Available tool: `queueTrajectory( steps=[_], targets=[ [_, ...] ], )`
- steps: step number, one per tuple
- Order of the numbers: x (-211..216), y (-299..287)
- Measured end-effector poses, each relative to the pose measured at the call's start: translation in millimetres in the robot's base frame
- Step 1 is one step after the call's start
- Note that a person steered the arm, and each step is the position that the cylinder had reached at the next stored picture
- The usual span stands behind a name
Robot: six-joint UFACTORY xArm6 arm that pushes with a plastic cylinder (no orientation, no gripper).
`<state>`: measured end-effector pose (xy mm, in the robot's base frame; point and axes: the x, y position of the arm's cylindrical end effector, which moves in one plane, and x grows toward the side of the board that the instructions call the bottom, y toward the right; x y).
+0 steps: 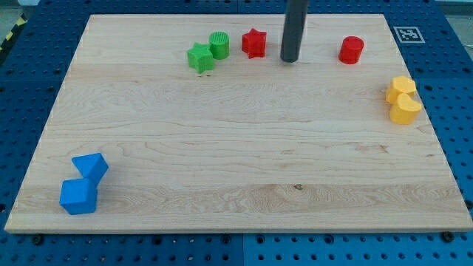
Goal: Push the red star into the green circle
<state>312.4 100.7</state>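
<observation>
The red star (254, 43) lies near the view's top, just right of the green circle (219, 44), with a small gap between them. A green star (200, 58) touches the green circle on its lower left. My tip (290, 60) stands on the board a short way to the right of the red star, not touching it. The dark rod rises from there out of the view's top.
A red cylinder (352, 49) sits to the right of my tip. Two yellow blocks (403, 99) lie together at the view's right edge. Two blue blocks (83, 185) lie together at the bottom left. The wooden board (236, 162) rests on a blue pegboard table.
</observation>
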Motion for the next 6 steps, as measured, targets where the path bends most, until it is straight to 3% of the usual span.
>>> queueTrajectory(
  steps=[2,6],
  targets=[
    [-34.4,-4.1],
    [-19.3,-40.0]
  ],
)
